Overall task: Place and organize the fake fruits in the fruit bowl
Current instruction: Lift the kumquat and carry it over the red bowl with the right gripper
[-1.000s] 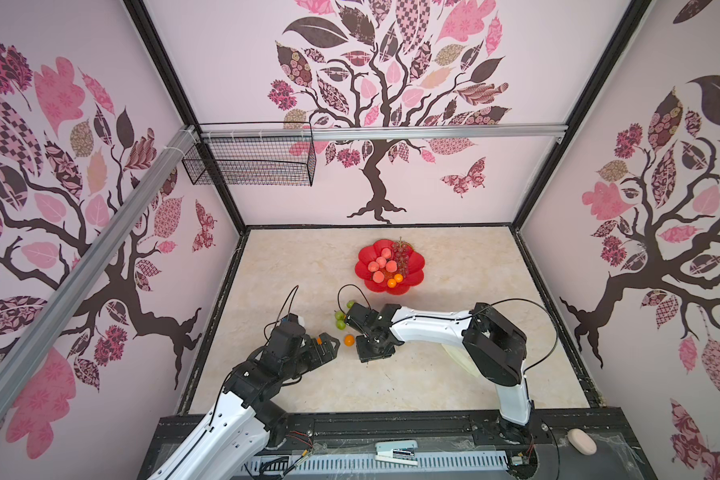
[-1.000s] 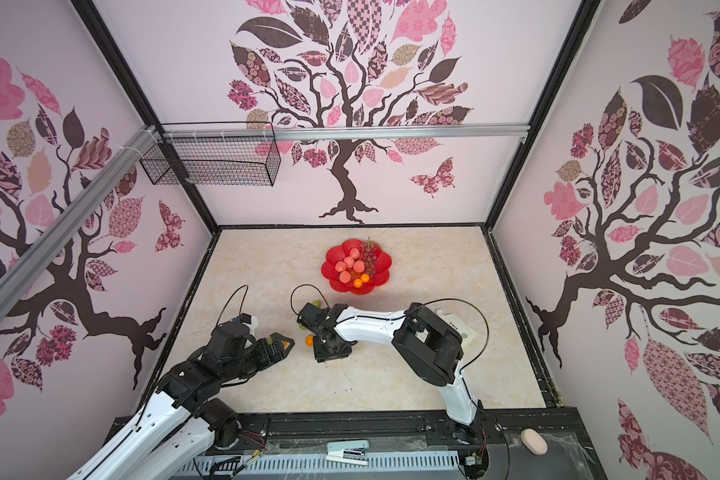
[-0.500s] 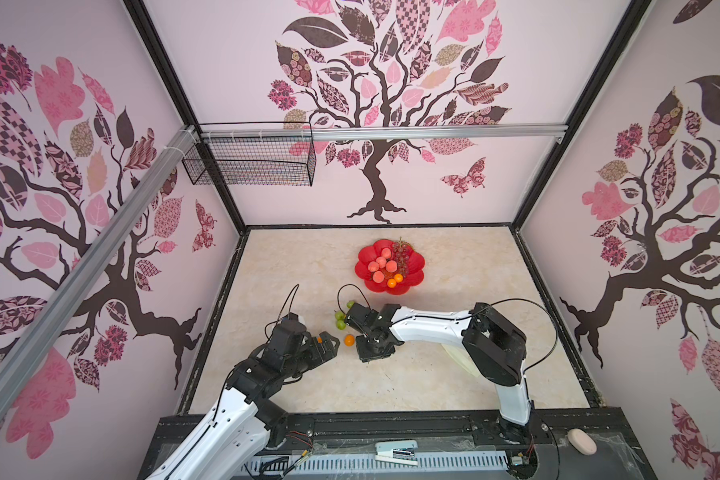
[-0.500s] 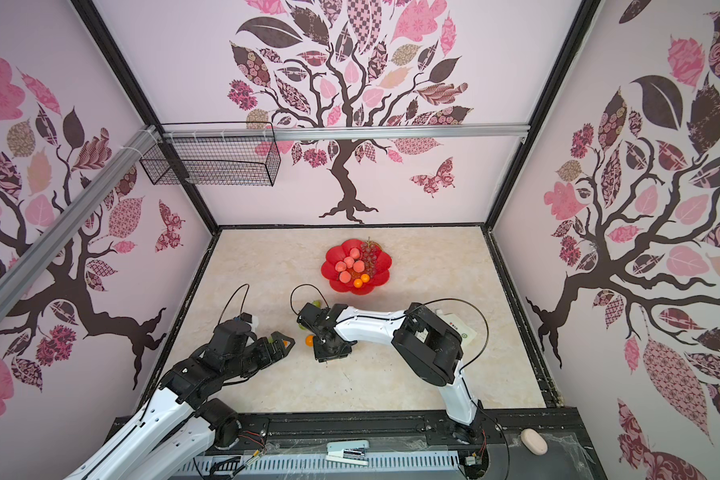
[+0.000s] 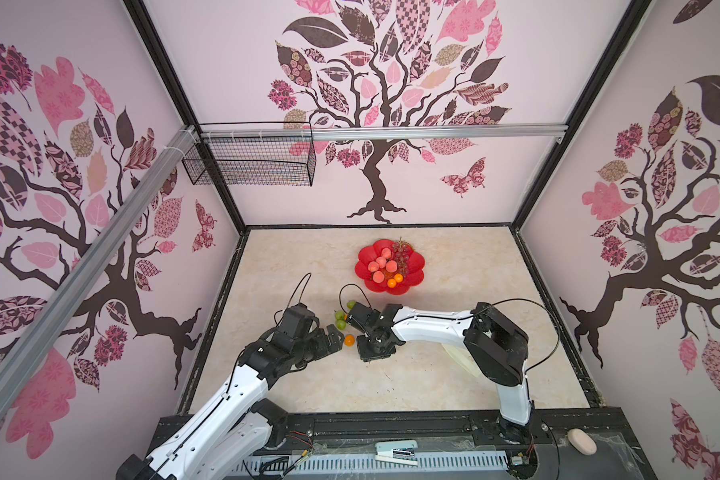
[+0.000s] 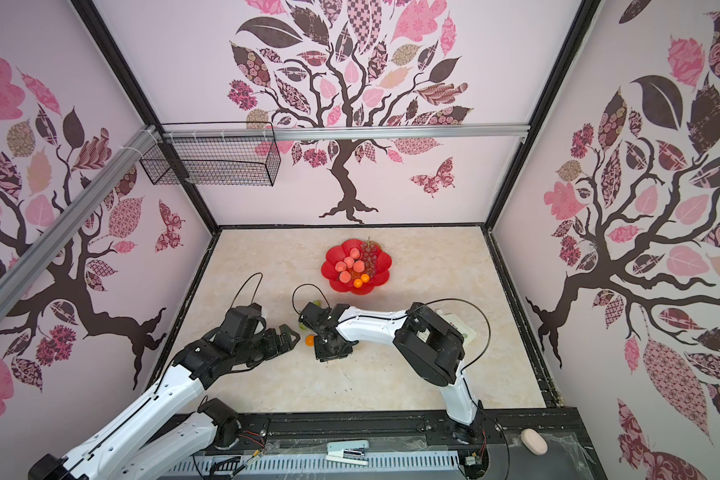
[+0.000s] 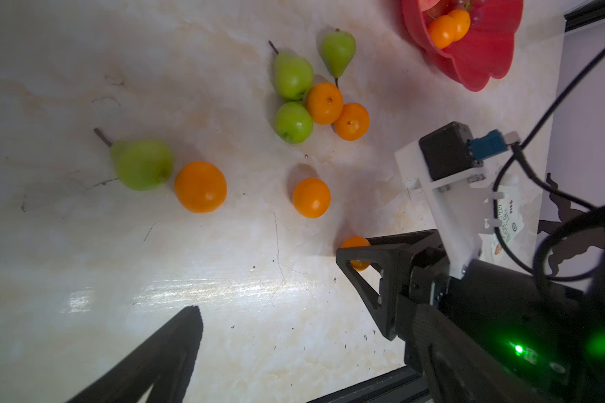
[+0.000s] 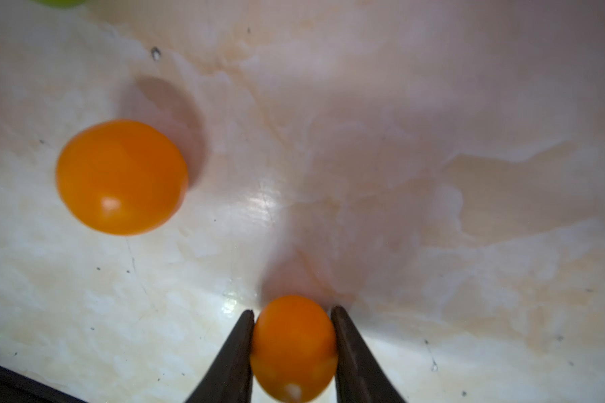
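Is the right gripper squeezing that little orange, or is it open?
Shut on it. In the right wrist view the right gripper is closed against both sides of the orange.

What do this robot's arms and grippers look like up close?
Smooth white shells and chunky black joints cover the left arm and right arm. Black, hollow triangular fingers tip the left gripper and right gripper. Thin black cables loop over both wrists; the right arm shows a green light.

Brightly, evenly lit from above; glare on glossy desk [image 7: 196,289]; soft shadows; close orange [image 8: 294,349] blurred; wide-angle edge bending.
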`<control>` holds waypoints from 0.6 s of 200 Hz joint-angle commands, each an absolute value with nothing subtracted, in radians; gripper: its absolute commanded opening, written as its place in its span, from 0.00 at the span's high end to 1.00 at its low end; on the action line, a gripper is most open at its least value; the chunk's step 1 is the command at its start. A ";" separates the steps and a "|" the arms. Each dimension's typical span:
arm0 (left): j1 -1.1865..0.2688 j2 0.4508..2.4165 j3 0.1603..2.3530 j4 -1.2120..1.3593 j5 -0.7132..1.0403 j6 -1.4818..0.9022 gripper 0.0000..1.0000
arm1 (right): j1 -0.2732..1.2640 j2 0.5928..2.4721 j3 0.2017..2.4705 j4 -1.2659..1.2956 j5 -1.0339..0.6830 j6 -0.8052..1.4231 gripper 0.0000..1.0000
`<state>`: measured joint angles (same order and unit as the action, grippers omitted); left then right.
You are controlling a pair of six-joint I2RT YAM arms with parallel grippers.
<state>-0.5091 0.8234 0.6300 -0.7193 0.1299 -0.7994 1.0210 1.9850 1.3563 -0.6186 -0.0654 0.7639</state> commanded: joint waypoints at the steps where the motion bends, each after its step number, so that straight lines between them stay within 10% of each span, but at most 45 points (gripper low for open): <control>1: -0.505 0.829 0.698 -0.717 0.099 -0.752 0.01 | 0.975 1.889 1.304 -0.619 -0.084 0.778 0.63; 120: -0.481 1.142 1.010 -0.693 0.084 -0.641 0.02 | 0.728 1.773 1.393 -0.698 -0.026 0.659 0.64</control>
<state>-0.4911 1.0863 0.9287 -0.7242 0.0719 -0.6830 0.7662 1.7870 1.3266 -0.6529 -0.0486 0.7059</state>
